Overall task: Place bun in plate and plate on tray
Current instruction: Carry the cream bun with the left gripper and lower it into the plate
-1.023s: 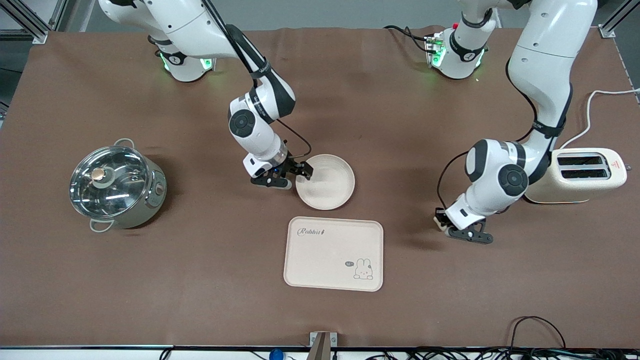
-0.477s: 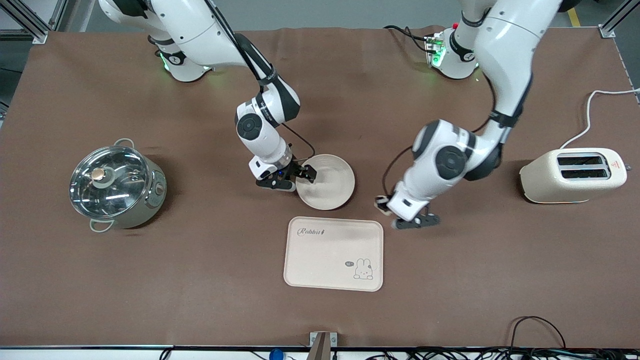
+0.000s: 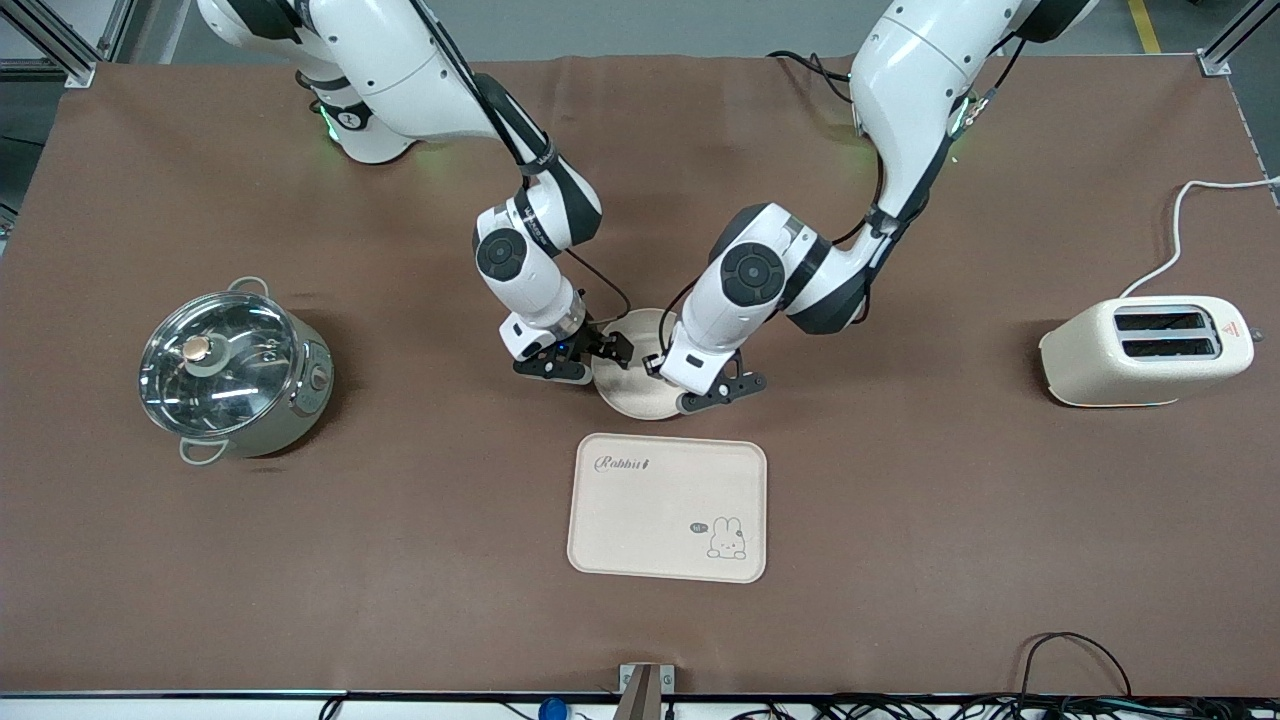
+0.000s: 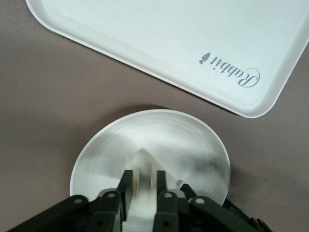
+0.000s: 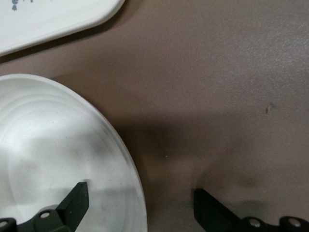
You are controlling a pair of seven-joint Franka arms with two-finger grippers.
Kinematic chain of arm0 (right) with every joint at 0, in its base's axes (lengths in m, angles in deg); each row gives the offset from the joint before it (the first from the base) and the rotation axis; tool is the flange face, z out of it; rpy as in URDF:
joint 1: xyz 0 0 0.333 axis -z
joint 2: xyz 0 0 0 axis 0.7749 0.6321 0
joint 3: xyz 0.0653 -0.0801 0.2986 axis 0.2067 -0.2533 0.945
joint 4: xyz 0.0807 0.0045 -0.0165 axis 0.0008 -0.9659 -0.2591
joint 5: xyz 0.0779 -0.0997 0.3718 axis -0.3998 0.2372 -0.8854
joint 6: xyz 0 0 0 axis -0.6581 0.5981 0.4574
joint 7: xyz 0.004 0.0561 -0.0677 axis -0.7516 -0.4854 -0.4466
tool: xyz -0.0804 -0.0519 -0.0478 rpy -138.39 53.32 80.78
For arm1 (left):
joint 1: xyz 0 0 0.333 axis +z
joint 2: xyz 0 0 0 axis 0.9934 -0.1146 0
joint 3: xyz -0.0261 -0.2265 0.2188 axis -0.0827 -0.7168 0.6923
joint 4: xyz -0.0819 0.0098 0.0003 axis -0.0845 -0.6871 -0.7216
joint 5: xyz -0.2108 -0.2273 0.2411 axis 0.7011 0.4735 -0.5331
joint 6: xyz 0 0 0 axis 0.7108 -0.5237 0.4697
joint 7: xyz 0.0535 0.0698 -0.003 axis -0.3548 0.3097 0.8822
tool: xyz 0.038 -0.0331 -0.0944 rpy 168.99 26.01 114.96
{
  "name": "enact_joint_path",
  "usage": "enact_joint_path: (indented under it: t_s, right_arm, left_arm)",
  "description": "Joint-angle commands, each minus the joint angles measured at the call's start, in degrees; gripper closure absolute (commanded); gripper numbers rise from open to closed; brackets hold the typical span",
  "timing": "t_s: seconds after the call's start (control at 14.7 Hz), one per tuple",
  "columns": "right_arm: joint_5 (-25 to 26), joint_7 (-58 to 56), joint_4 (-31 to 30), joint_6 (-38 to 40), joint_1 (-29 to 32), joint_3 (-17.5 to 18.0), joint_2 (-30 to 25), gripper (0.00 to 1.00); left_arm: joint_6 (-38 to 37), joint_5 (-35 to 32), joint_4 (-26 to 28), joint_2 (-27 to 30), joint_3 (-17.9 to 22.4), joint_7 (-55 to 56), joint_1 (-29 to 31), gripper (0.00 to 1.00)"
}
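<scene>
I'm holding left gripper (image 3: 712,388) over plate (image 3: 635,398), frame centre, clamping bun (image 4: 141,186) | right gripper (image 3: 585,358) spread, straddling plate rim | tray (image 3: 667,507) lower centre, bare | risk: bun dropping off-centre, grippers colliding.

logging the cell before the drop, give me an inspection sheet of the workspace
surface: brown table cover, no spills seen
job's things: bun held over plate; plate on the table, not on tray; tray nearer the camera than plate
clutter: lidded pot toward right arm's end; toaster toward left arm's end
grippers: left tool shut on bun; right tool open, straddling plate's rim
cables: white toaster cord; black cables at table's camera-side edge
surroundings: metal frame posts at corners
</scene>
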Motion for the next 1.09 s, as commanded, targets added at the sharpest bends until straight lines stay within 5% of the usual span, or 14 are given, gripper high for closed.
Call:
enact_joint_path:
  t_s: [0.0, 0.34, 0.68, 1.02]
  right_arm:
    - [-1.2, 0.4, 0.7, -0.8, -1.0, -0.5, 0.9, 0.06]
    - [-1.2, 0.0, 0.7, -0.8, -1.2, -0.5, 0.8, 0.44]
    - [-1.2, -0.2, 1.0, -0.8, -1.0, -0.5, 0.7, 0.97]
    - [-1.0, -0.3, 1.2, -0.7, -0.5, -0.5, 0.0, 1.00]
  left_arm:
    - [-0.3, 0.2, -1.3, -0.6, 0.5, 0.8, 0.3, 0.00]
    - [-5.5, -4.3, -1.4, 3.6, 0.9, -0.6, 2.6, 0.00]
    - [-18.0, -9.2, -1.0, 13.3, 0.5, -18.5, 11.0, 0.00]
    - [-25.2, -9.2, -1.3, 20.3, 0.4, -35.9, 20.4, 0.00]
